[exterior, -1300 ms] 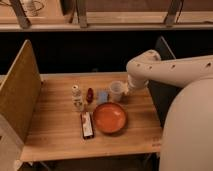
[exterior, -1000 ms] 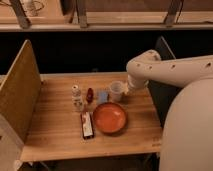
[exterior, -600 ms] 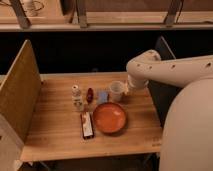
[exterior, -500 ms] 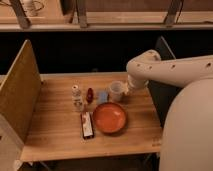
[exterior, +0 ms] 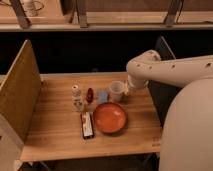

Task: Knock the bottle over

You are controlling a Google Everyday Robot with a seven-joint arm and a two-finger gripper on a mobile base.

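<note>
A wooden table [exterior: 55, 135] holds the bottle [exterior: 76, 97], standing upright near the left of a row of small objects. To its right sit a dark red oval item [exterior: 90, 94], a blue block [exterior: 102, 96] and a translucent plastic cup [exterior: 116, 91]. The gripper [exterior: 126, 90] hangs just beside the cup, well apart from the bottle; whether it is open or closed cannot be told. The approach seems not yet made. Next, it likely must reach left past the cup and push the bottle sideways.

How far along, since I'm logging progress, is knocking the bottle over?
Done: nothing yet; the bottle stands upright on the table. In hand: the tool is beside the cup, well right of the bottle and not touching it. Left: bring the tool over to the bottle and tip it.
</note>
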